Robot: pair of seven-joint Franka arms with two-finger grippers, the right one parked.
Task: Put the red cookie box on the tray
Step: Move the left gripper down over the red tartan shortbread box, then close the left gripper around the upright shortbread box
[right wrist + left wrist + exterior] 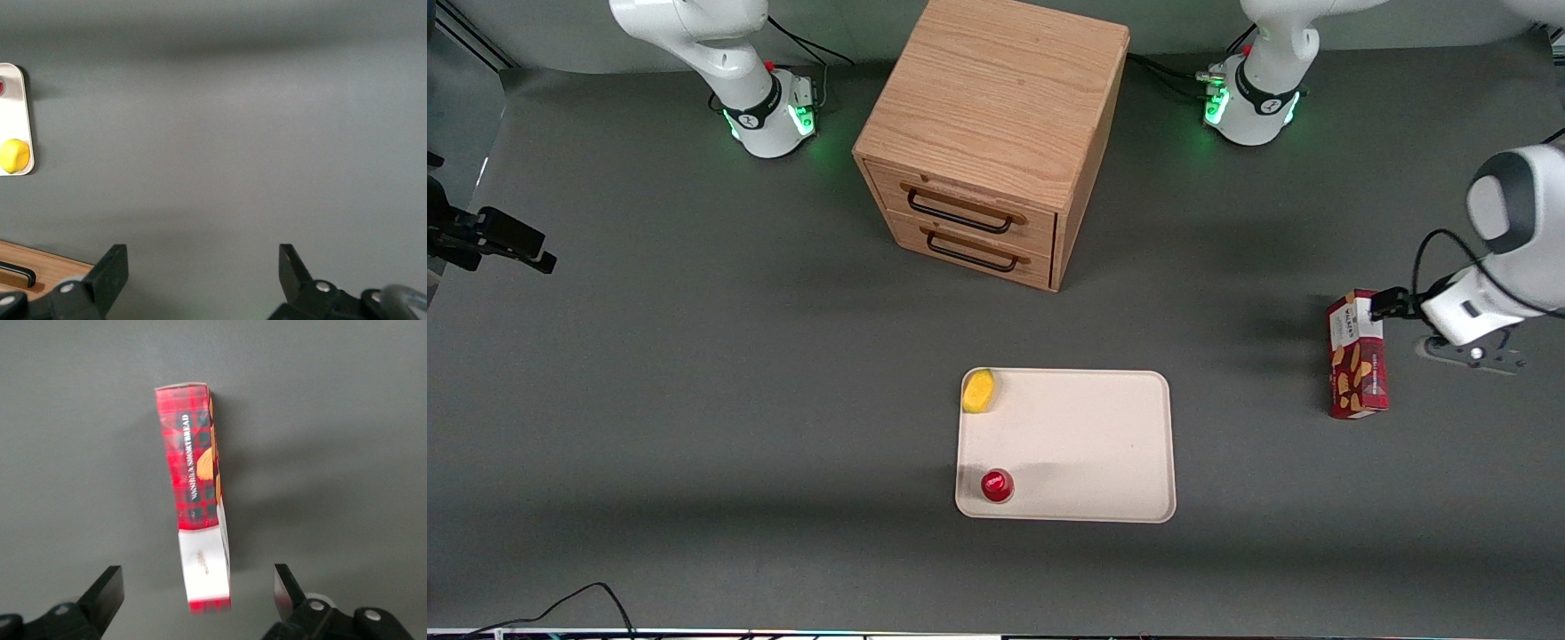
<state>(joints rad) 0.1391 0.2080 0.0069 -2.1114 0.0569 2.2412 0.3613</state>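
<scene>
The red cookie box (pixel 1357 366) lies on the grey table toward the working arm's end, well apart from the tray (pixel 1085 444). It is dark red with tan cookie pictures and a white label end. My left gripper (pixel 1383 304) is high above that white end, the end farther from the front camera. In the left wrist view the box (pixel 195 473) shows its plaid narrow side. The gripper (pixel 197 587) is open, its fingers well above the box, not yet down on either side of it. The cream-white tray lies nearer the front camera.
A yellow lemon (pixel 978 390) and a small round red-topped can (pixel 997 485) sit on the tray along its edge toward the parked arm. A wooden two-drawer cabinet (pixel 996 133) stands farther from the front camera than the tray. The right wrist view shows the tray's edge (pixel 20 100) and the lemon (pixel 13 155).
</scene>
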